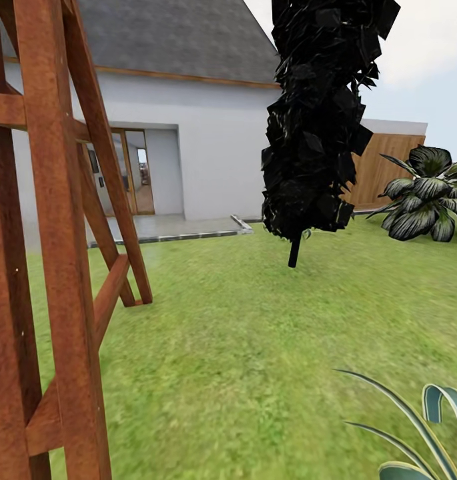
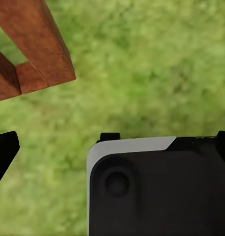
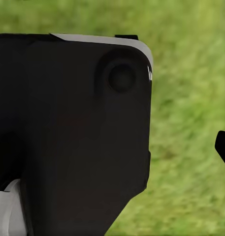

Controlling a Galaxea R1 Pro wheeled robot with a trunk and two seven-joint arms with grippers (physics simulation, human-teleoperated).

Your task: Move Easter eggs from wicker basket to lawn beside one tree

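While the lawn (image 1: 255, 347) spreads mottled green across the garden, a tree with a thin black trunk (image 1: 293, 252) and dark angular leaves stands on it, well short of the white house (image 1: 208, 147). A reddish wooden frame (image 1: 55, 267) rises close on the left (its foot also shows in the left wrist view). Beyond the tree runs a brown fence (image 1: 388, 167). Dark fingertips (image 2: 3, 152) edge both wrist views over grass; I cannot tell whether either gripper is spread or closed.
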